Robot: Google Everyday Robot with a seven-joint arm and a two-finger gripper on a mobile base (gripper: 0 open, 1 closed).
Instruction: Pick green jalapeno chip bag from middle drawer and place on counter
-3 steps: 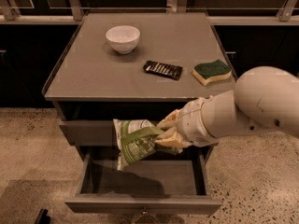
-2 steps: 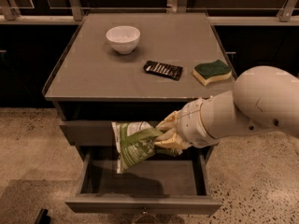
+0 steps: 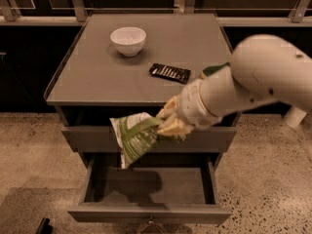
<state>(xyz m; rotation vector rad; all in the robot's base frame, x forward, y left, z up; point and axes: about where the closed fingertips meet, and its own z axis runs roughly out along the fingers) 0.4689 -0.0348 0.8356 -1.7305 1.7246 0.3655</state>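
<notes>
The green jalapeno chip bag [image 3: 135,137] hangs in the air in front of the cabinet, above the open middle drawer [image 3: 148,190] and below the edge of the counter [image 3: 97,77]. The gripper [image 3: 165,123] is clamped on the bag's right end, its pale fingers pinching the crumpled foil. Behind it the thick white arm [image 3: 243,84] reaches in from the right. On the counter, a small dark wrapper [image 3: 169,72] lies near the middle and a white bowl [image 3: 128,40] sits farther back on the left.
</notes>
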